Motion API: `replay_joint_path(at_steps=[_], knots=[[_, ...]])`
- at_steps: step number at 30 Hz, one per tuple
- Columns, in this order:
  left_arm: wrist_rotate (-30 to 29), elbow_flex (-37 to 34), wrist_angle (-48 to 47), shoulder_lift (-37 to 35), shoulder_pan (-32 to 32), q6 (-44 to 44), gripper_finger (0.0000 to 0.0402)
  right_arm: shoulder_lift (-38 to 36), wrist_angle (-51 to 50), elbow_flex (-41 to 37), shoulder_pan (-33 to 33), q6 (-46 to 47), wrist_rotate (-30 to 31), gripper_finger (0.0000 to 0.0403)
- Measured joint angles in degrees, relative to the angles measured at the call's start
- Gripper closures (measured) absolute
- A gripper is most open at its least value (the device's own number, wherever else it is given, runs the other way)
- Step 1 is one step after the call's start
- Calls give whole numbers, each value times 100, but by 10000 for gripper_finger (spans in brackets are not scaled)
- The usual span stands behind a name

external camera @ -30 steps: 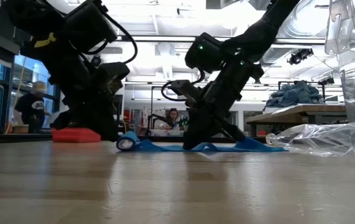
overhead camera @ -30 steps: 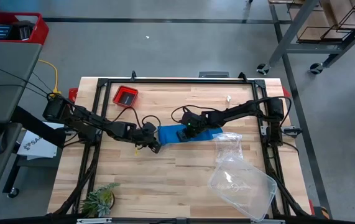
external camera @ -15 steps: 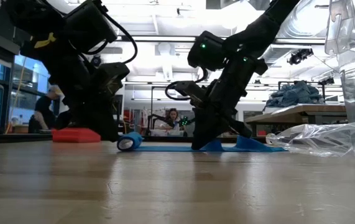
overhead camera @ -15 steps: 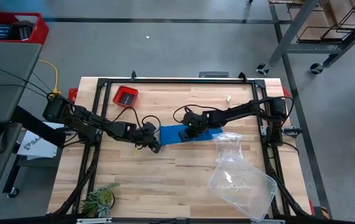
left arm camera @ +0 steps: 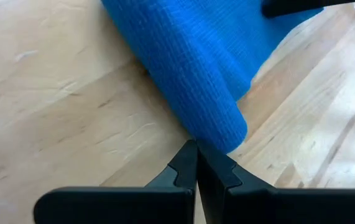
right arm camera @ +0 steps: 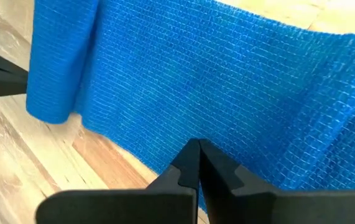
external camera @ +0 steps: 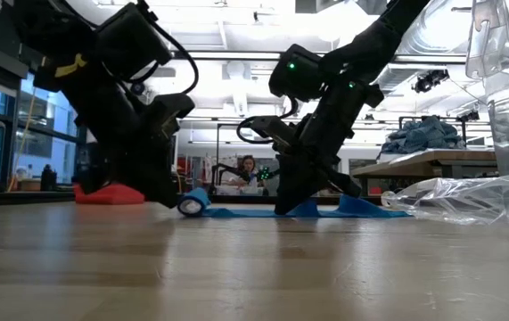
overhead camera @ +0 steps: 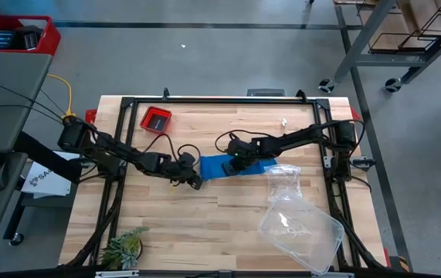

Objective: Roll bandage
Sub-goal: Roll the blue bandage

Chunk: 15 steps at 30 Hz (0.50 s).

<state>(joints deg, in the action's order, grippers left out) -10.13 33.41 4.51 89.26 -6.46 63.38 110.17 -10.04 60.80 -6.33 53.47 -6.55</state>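
The bright blue bandage (overhead camera: 228, 164) lies mid-table, its left end rolled into a short roll (external camera: 192, 203) and the rest flat on the wood (external camera: 245, 212). My left gripper (overhead camera: 192, 180) is shut, low at the roll's left side; the roll also shows in the left wrist view (left arm camera: 217, 118). My right gripper (overhead camera: 240, 163) is shut on top of the flat band, also seen in the right wrist view (right arm camera: 196, 93). My left gripper has its shut fingertips (left arm camera: 196, 152) against the roll's outer curve, near one end of the roll (left arm camera: 230, 134). It comes slanting down from the table's left. The roll rests on the table. My right gripper presses its shut fingertips (right arm camera: 197, 152) down on the flat band near its edge (right arm camera: 165, 155). It comes slanting from above and from the right. The band lies flat under it (external camera: 303, 210).
A small red tray (overhead camera: 157, 119) stands at the far left. A clear plastic bag (overhead camera: 284, 181) and a clear plastic tub (overhead camera: 301, 230) lie to the right of the bandage. A small plant (overhead camera: 123, 249) sits at the near left corner.
My left gripper has gone a little toward the table's right and tipped, and the roll has moved rightward along the band. My right gripper has shifted slightly on the band. The band, rumpled beside it a second ago, now lies flatter.
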Motion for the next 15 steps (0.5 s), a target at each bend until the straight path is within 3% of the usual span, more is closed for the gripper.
replay_joint_path(at_steps=[15], knots=[[-415,4,645,5,14,-58,401,0,0,0,0,-63,-2,403]])
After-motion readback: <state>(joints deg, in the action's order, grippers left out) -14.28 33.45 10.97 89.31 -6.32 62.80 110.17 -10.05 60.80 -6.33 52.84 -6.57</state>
